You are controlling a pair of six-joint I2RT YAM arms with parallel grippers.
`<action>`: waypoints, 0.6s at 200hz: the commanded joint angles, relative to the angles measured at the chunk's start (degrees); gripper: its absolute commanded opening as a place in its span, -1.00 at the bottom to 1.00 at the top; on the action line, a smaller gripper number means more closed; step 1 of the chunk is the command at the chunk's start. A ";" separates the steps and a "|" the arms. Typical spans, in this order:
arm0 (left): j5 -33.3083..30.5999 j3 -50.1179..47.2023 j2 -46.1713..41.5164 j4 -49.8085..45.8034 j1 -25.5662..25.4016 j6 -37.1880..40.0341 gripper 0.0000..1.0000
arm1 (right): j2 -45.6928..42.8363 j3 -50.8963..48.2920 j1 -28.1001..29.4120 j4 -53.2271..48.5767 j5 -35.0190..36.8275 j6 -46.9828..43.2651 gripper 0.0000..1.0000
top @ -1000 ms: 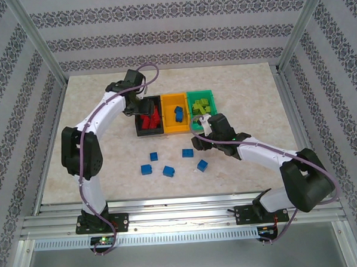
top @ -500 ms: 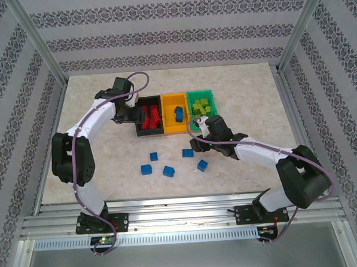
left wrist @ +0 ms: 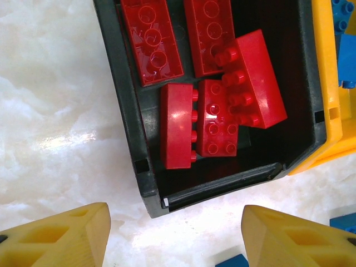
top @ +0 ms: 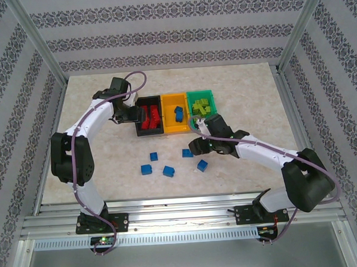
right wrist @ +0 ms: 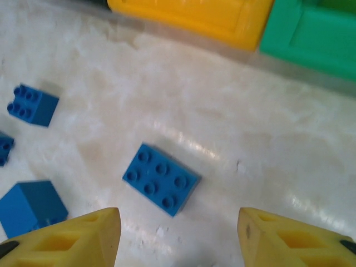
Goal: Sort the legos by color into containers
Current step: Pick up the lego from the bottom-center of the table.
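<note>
The right fingers (right wrist: 67, 236) stand apart and empty over a small blue studded plastic brick (right wrist: 161, 179). It lies loose mid-worktop (right wrist: 250, 128), on the near-edge side of the orange-yellow plastic bin (right wrist: 194, 16). The brick seems skewed to them, so closing could catch its corners and spin it into its blue neighbours (right wrist: 33, 104). The left fingers (left wrist: 61, 233), also apart and empty, hang by the black plastic bin (left wrist: 125, 111) of red bricks (left wrist: 214, 128). Dropping there could clip its rim.

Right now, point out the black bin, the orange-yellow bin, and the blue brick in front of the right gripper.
black bin (left wrist: 123, 100): left wrist view, on its side wall.
orange-yellow bin (top: 177, 130): top external view, on its near wall.
blue brick (right wrist: 161, 179): right wrist view, on its studded top.
</note>
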 commanded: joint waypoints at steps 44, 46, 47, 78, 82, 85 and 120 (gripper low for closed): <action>3.32 -1.37 -1.84 2.62 0.56 0.00 0.26 | -0.43 2.33 3.67 -13.80 2.52 1.50 0.17; 3.50 -1.43 -1.79 2.61 0.58 0.01 0.26 | -0.52 2.26 3.75 -13.84 2.64 1.55 0.17; 3.53 -1.40 -1.77 2.57 0.60 0.01 0.26 | -0.55 2.22 3.83 -13.90 2.72 1.58 0.17; 3.59 -1.28 -2.25 2.59 0.53 0.21 0.26 | -0.77 1.54 5.53 -16.21 5.24 1.82 0.16; 3.62 -1.35 -2.38 2.81 0.53 0.14 0.26 | -0.82 1.29 5.89 -16.16 5.51 1.86 0.17; 3.75 -1.46 -2.44 2.79 0.53 0.10 0.26 | -0.91 1.04 6.01 -16.08 5.86 1.86 0.17; 3.93 -1.71 -3.31 3.16 0.51 0.27 0.26 | 0.29 1.59 7.71 -17.17 7.75 1.96 0.17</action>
